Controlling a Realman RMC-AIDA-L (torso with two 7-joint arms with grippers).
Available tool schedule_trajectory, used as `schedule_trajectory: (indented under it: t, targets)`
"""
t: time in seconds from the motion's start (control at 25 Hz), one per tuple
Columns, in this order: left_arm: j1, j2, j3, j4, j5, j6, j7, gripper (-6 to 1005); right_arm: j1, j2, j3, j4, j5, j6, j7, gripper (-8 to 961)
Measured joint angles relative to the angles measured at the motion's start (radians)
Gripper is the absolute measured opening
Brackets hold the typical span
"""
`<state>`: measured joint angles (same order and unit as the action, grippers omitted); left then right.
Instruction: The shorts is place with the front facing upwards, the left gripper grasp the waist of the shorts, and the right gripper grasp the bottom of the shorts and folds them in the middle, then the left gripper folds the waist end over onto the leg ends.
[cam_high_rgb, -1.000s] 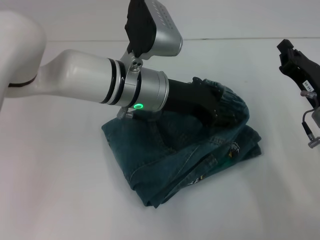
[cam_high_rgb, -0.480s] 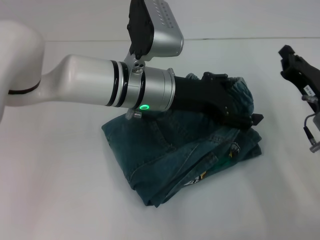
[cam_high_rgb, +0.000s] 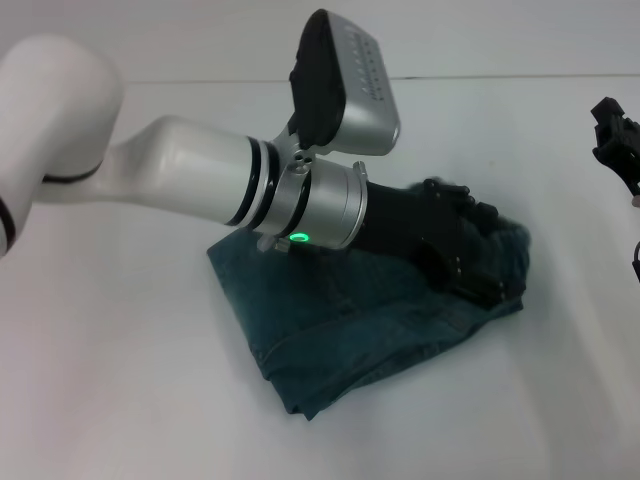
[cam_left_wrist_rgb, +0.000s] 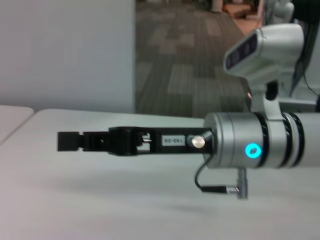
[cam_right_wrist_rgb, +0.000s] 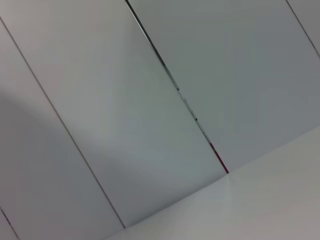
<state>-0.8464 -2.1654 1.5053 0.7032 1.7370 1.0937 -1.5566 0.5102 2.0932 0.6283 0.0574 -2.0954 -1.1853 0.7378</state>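
The shorts (cam_high_rgb: 350, 335) lie folded in a compact bundle on the white table (cam_high_rgb: 120, 380), its long axis running left to right. The left gripper (cam_high_rgb: 478, 262) rests low on the bundle's right end, over the waist laid across the leg ends; it is open and grips no cloth. The right gripper (cam_high_rgb: 618, 140) hangs well apart at the right edge, holding nothing.
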Motion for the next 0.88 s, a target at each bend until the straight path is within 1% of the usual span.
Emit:
schedule_trajectory:
  t: [0.16, 0.24, 0.36, 0.48, 0.56, 0.68, 0.72, 0.8, 0.84, 0.88]
  targets:
    - [-0.034, 0.001, 0.005, 0.019, 0.098, 0.016, -0.061, 920, -0.005, -0.001, 0.001, -0.001, 0.000, 0.001, 0.000, 2]
    - [-0.047, -0.003, 0.017, 0.022, 0.121, 0.013, -0.072, 920, -0.008, -0.001, 0.002, -0.002, 0.000, 0.001, 0.000, 2]
    - [-0.047, -0.005, 0.021, 0.029, 0.121, 0.005, -0.070, 919, -0.016, -0.001, 0.002, -0.002, 0.000, 0.001, 0.000, 2]
    - [-0.019, -0.006, -0.016, 0.059, 0.112, 0.004, -0.067, 919, -0.025, -0.003, 0.002, -0.003, 0.000, -0.002, 0.001, 2]
    - [0.019, -0.006, -0.057, 0.087, 0.088, 0.007, -0.063, 919, -0.031, -0.006, -0.005, -0.003, -0.005, -0.013, 0.006, 1]
    - [0.101, -0.007, -0.149, 0.109, 0.002, 0.037, -0.018, 919, -0.036, -0.011, -0.030, -0.023, -0.020, -0.050, 0.026, 1]
    - [0.123, -0.007, -0.190, 0.106, -0.029, 0.060, 0.004, 919, -0.034, -0.014, -0.054, -0.043, -0.028, -0.070, 0.052, 1]
    - [0.169, -0.006, -0.300, 0.081, -0.081, 0.128, 0.042, 919, -0.025, -0.020, -0.100, -0.083, -0.045, -0.100, 0.117, 23]
    - [0.202, -0.002, -0.401, 0.054, -0.094, 0.196, 0.051, 919, -0.019, -0.025, -0.132, -0.107, -0.054, -0.119, 0.163, 34]
    - [0.202, -0.002, -0.401, 0.054, -0.094, 0.196, 0.051, 919, -0.013, -0.031, -0.161, -0.129, -0.060, -0.136, 0.203, 46]
